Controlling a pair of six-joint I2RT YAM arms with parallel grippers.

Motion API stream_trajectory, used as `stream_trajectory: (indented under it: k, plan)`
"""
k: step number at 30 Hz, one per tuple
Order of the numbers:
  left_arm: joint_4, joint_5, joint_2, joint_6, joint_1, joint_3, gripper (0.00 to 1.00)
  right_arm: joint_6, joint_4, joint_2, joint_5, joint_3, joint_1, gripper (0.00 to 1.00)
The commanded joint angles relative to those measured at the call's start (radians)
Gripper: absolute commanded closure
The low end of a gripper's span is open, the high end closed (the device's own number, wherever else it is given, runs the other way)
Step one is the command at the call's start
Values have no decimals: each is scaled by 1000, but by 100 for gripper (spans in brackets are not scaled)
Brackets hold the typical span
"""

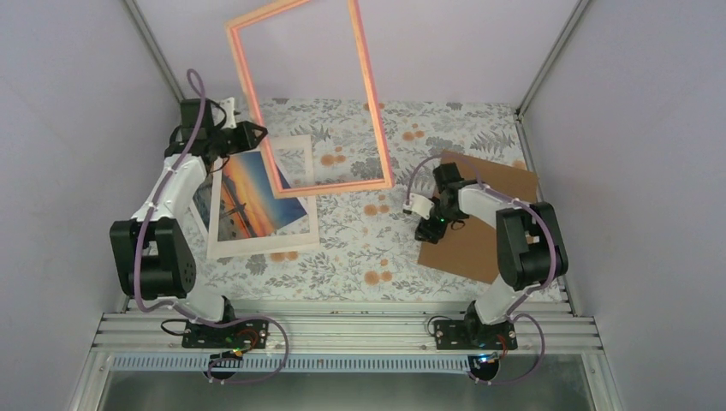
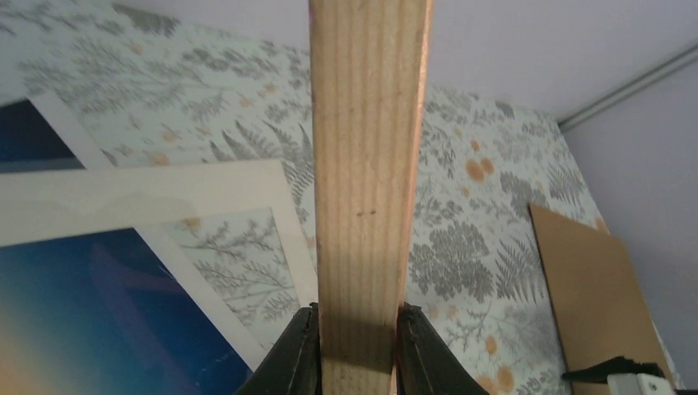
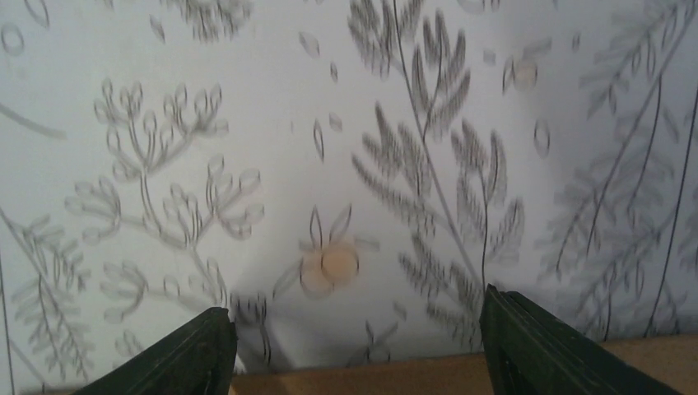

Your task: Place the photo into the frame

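In the top view, the left tool (image 1: pixel 257 135) is clamped on the left edge of the pink frame (image 1: pixel 373 103) and holds it lifted and tilted above the far part of the tabletop (image 1: pixel 360 248). The lower corner of the frame hangs over the cream-white mat board (image 1: pixel 257 244). The photo (image 1: pixel 252 201) lies flat and a little askew under this mat board, on the left side and outside the frame. The right tool (image 1: pixel 425 224) is low at the left edge of the brown backing board (image 1: pixel 496 184), on the right side.

In the left wrist view, the two dark fingers (image 2: pixel 300 354) of the left tool (image 2: pixel 358 354) press on both sides of the frame's pale wooden bar (image 2: pixel 366 189), which runs straight up. Below it are the photo (image 2: pixel 90 313), the mat board (image 2: pixel 148 197) and, further right, the backing board (image 2: pixel 584 288).

In the right wrist view, the fingers (image 3: pixel 189 354) of the right tool (image 3: pixel 358 346) stand wide apart with nothing between them. Under them is the floral tabletop (image 3: pixel 329 164), and a brown strip of the backing board (image 3: pixel 354 380) is at the bottom.
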Motion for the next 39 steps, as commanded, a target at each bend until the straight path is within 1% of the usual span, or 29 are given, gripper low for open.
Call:
stream_trajectory:
  k: [1,5,6,9,11,13,17,20,23,25,30,34,39]
  plan:
    - [-8,8,45,-3,-55,4,98,-39,-218,20,86,-127,-78,27]
    - [-10,1,67,-21,-110,-16,98,-56,-240,-23,106,-170,-167,26]
    - [-8,-2,72,-26,-124,-24,98,-57,-249,-58,101,-169,-183,26]
    - [-5,-15,98,-42,-177,-45,98,-52,-307,-111,39,-127,-215,22]
    - [-16,-26,125,-46,-213,-42,98,-41,-347,-153,-34,-75,-229,19]
    - [-33,-47,150,-65,-250,-39,98,-31,-392,-196,-142,-12,-259,17]
    - [-57,-84,195,-100,-296,-35,97,-9,-486,-237,-335,87,-324,16]
    - [-70,-94,236,-112,-329,-17,98,-16,-527,-261,-392,105,-381,16]
    - [-79,-97,279,-121,-367,16,98,-21,-538,-288,-414,102,-444,16]
    - [-97,-123,314,-138,-393,40,98,-5,-532,-296,-426,113,-485,16]
    - [-127,-158,399,-170,-432,93,98,85,-468,-273,-419,158,-566,16]
    - [-163,-231,437,-192,-465,129,98,154,-396,-243,-374,150,-577,16]
    - [-181,-304,439,-234,-483,98,98,227,-286,-242,-338,115,-570,17]
